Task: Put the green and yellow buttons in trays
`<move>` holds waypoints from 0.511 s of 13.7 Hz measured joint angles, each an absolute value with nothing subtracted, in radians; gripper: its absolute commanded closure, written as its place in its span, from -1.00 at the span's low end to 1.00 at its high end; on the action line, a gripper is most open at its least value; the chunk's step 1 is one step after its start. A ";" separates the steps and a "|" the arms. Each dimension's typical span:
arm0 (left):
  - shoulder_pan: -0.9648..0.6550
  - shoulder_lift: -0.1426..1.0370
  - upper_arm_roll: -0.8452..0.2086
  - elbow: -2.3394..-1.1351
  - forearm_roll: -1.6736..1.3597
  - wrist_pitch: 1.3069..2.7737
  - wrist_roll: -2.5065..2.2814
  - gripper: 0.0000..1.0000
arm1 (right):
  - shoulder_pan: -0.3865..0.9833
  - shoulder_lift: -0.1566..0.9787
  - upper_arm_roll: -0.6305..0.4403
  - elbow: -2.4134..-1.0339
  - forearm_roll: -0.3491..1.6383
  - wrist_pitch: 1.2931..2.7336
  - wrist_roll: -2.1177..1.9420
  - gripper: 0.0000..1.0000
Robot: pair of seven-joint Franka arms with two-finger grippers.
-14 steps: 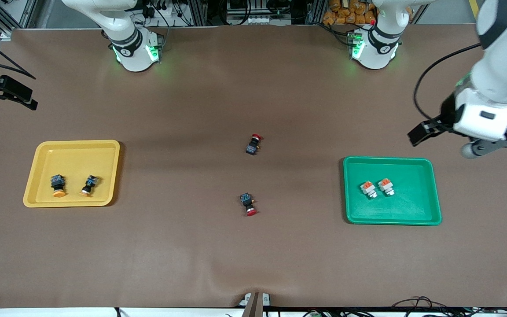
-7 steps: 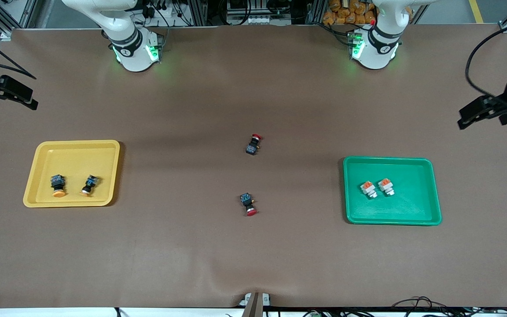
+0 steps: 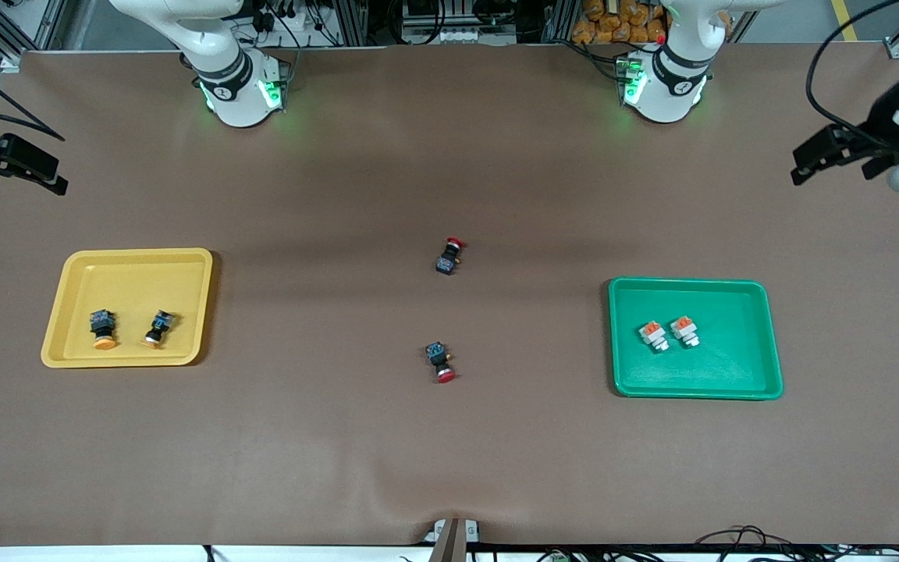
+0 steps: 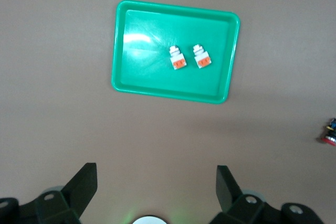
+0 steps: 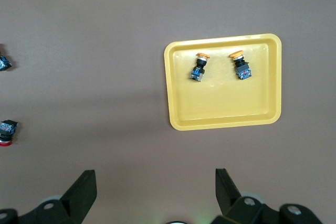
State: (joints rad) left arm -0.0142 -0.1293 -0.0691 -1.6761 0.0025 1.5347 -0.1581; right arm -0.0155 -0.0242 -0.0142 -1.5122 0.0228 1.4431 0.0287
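Two white-bodied buttons (image 3: pixel 669 332) lie side by side, just apart, in the middle of the green tray (image 3: pixel 754 390), and two black-bodied buttons with orange-yellow caps (image 3: pixel 130 328) lie in the yellow tray (image 3: pixel 67 261) toward the right arm's end of the table (image 3: pixel 449 468). By the look of it the sorting is done. Each button lies on its side: the white pair's long axes run slantwise, orange blocks toward the robots' bases and pale caps toward the front camera; the black pair also point their caps toward the front camera, one straight, the other slightly tilted.

The left tool (image 4: pixel 156 182) hangs released, jaws wide and empty, high over the table's edge at the left arm's end (well clear of the green tray). The right tool (image 5: pixel 155 182) waits likewise spread and empty, above the table near the yellow tray.

Two red-capped buttons (image 3: pixel 445 308) remain mid-table, well apart from both trays. The risk I see from here is a mistaken grab of one of those, or an arm's swing nudging a tray.
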 measured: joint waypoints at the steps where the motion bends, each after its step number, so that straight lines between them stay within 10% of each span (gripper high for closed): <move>1: -0.018 -0.143 -0.069 -1.687 0.003 1.535 -0.158 -1.00 | -0.016 -0.024 -0.014 -1.512 0.023 1.443 0.029 -1.00; 7: -0.018 -0.149 -0.055 -1.688 0.003 1.539 -0.156 -1.00 | -0.016 -0.024 -0.014 -1.512 0.023 1.443 0.029 -1.00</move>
